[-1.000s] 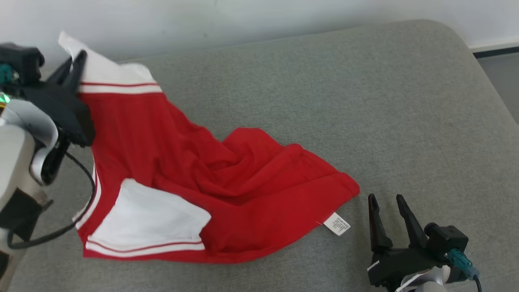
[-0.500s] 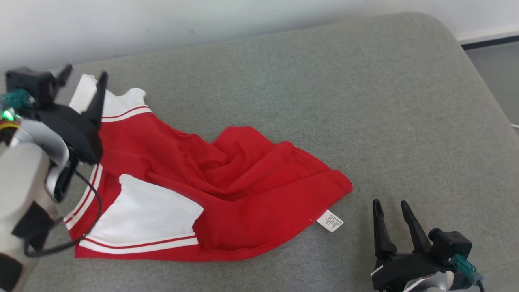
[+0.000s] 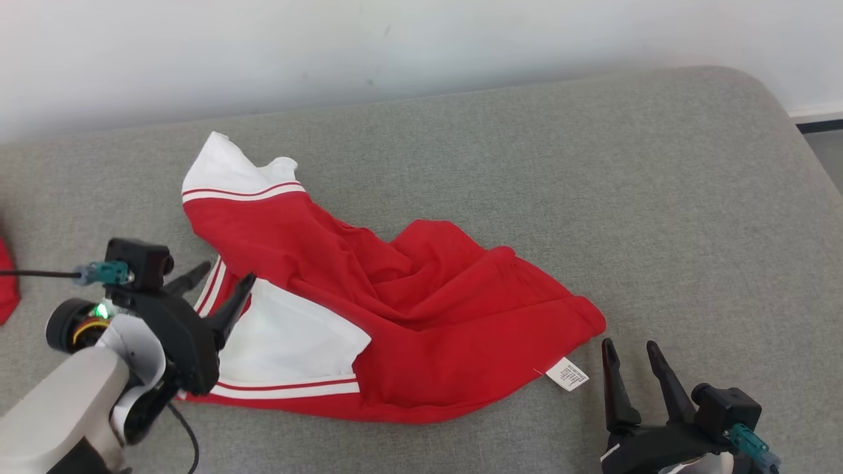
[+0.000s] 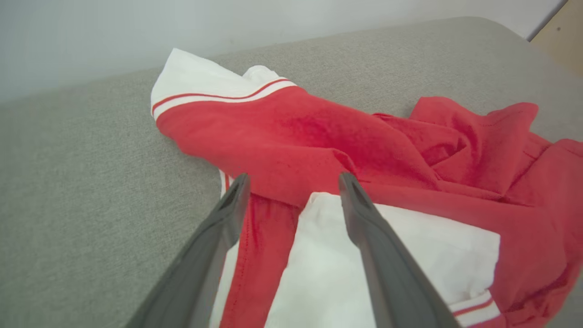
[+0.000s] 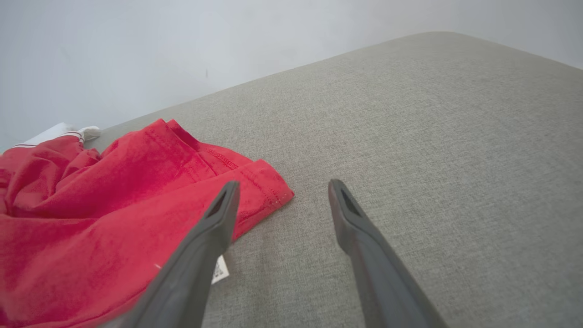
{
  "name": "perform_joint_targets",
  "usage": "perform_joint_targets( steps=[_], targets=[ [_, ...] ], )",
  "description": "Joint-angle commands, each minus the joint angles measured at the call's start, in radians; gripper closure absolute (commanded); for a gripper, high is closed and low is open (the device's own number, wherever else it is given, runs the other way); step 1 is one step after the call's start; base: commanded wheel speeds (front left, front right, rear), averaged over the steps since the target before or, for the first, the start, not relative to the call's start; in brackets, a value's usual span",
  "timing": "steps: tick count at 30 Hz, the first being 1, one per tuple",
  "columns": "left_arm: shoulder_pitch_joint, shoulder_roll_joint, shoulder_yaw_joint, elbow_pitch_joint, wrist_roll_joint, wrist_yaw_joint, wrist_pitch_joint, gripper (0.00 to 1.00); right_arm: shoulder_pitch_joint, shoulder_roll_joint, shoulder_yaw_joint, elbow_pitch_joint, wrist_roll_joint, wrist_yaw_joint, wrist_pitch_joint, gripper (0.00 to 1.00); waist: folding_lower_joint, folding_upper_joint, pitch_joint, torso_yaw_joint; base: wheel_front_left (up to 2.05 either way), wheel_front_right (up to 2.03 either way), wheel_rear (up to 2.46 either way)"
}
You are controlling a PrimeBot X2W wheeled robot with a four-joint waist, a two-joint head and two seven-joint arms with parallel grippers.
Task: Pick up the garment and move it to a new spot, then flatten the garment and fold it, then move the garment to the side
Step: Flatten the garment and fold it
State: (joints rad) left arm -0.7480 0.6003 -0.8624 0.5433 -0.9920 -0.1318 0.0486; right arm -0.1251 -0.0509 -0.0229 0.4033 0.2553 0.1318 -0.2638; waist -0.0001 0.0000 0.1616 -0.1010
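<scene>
Right now your left fingers [image 3: 234,303] are spread wide with no cloth pinched between them, and they hang over the near left part of the garment [image 3: 408,316]. In the left wrist view those fingers [image 4: 227,214] straddle the fabric: one tip is over the striped trim at the garment's [image 4: 319,132] edge and the other is over the white panel [image 4: 387,255]. A thick red fold crosses just beyond both tips. You cannot tell from these views whether the tips touch the cloth. The garment is rumpled rather than flat and lies on the grey upholstered cushion [image 3: 527,164]. From your left fingers it runs forward to a white, stripe-edged end [image 3: 230,174] and off to their right, where it bunches in red folds. Your right fingers [image 3: 609,385] are also parted and hold nothing, pointing forward above bare cushion. The garment's red hem corner [image 3: 586,319] sits just ahead and to the left of them, and the small white tag [image 3: 568,374] lies just beside the left one. In the right wrist view the tag [image 5: 220,269] peeks out from behind the left one of those fingers [image 5: 218,218]. The garment [image 5: 91,205] spreads away on that same side, and plain grey cushion [image 5: 432,136] lies ahead of the tips and to their right. Well off to the left of your left fingers, a scrap of red cloth [image 3: 5,283] shows at the edge of the head view. A pale wall [image 3: 395,46] rises beyond the cushion's far edge.
</scene>
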Motion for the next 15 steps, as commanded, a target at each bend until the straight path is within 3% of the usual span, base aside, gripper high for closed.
perform_joint_targets(
  steps=[1,15],
  targets=[
    [0.014,0.009,0.001,-0.003,-0.007,0.003,0.004,0.00,0.003,0.001,0.003,0.002,0.008,-0.002,-0.001,0.00,0.0001,0.0000,-0.004,0.004,0.00,0.00,0.00],
    [0.050,0.010,-0.031,0.022,-0.034,0.006,0.041,0.00,-0.014,0.001,0.022,0.007,0.018,-0.002,-0.001,0.00,0.0001,0.0000,0.009,-0.065,0.00,0.00,0.00]
  ],
)
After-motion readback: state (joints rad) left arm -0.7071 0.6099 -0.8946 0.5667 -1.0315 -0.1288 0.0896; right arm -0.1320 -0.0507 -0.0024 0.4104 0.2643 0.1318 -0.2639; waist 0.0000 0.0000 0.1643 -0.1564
